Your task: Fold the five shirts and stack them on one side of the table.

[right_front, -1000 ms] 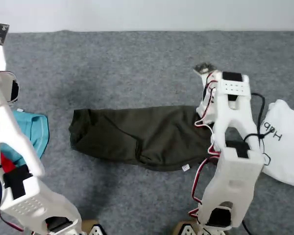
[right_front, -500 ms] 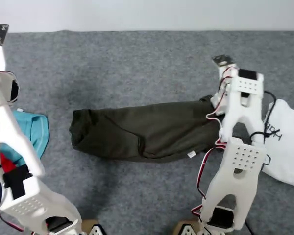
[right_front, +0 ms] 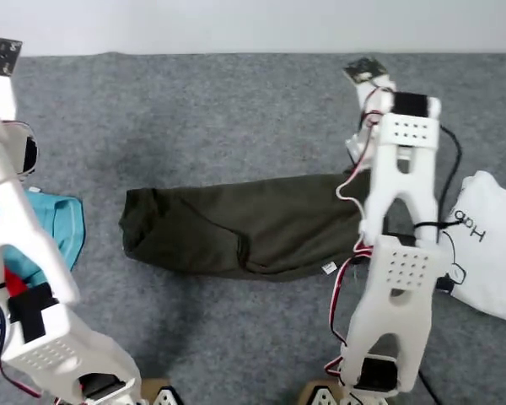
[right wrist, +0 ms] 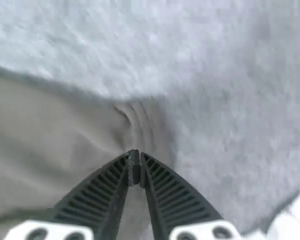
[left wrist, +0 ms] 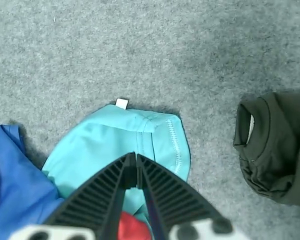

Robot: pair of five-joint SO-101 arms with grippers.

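Observation:
A dark olive shirt (right_front: 236,228), folded lengthwise, lies across the middle of the grey table. My right gripper (right wrist: 134,156) is shut at the olive shirt's (right wrist: 50,150) right end, with wrinkles running into its tips. In the high view the right arm (right_front: 401,211) covers that end. A teal shirt (right_front: 61,221) lies at the left edge. Just above the teal shirt (left wrist: 115,145), my left gripper (left wrist: 136,159) hangs shut with nothing in it. Beside it lie a blue shirt (left wrist: 10,185) and a bit of red cloth (left wrist: 132,227). A white shirt (right_front: 489,253) lies at the right edge.
Grey carpet-like table cover (right_front: 236,110) lies bare at the far side and along the front (right_front: 236,337). The olive shirt's collar end (left wrist: 270,140) is close to the teal shirt. A pale wall borders the far edge.
The right arm drew the olive shirt's right end to the right, stretching the shirt longer, then swung toward the far side. The left arm stayed almost still.

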